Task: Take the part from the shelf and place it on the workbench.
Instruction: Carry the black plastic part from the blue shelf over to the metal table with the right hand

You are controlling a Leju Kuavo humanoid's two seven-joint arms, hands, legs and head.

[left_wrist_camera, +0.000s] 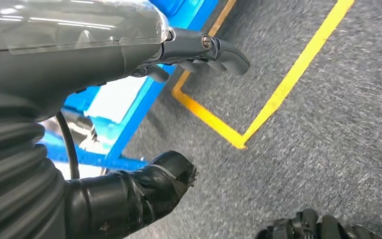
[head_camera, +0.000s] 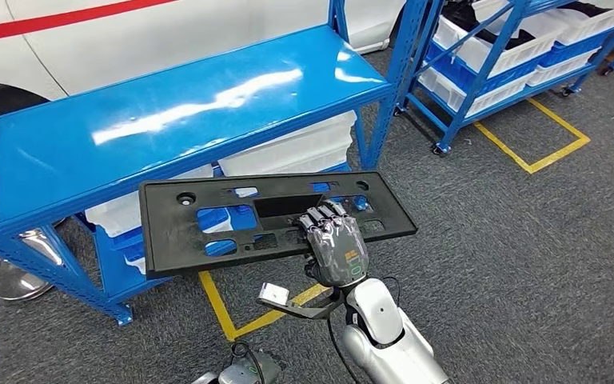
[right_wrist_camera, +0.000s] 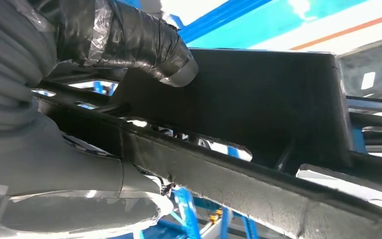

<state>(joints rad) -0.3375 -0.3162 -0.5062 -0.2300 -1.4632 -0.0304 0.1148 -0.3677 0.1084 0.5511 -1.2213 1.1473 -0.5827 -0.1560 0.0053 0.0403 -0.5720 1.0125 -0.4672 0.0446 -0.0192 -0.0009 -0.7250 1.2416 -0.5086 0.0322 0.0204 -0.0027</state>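
Observation:
The part [head_camera: 172,232] is a long, flat black plastic panel with several cut-outs, held level in front of the blue shelf. My right hand [head_camera: 336,244] grips its near edge from below, fingers curled over the top. In the right wrist view the panel's [right_wrist_camera: 258,99] underside runs across the picture, with my thumb [right_wrist_camera: 129,40] pressed against it. The glossy blue top [head_camera: 168,120] lies just beyond the panel and slightly lower. My left hand [left_wrist_camera: 79,55] hangs over the carpet, fingers and thumb apart, holding nothing.
White bins [head_camera: 296,148] sit under the blue top. A second blue rack [head_camera: 512,48] with white bins stands at the back right. Yellow tape lines [head_camera: 536,136] mark the grey carpet. A white car body [head_camera: 168,32] with a red stripe rises behind.

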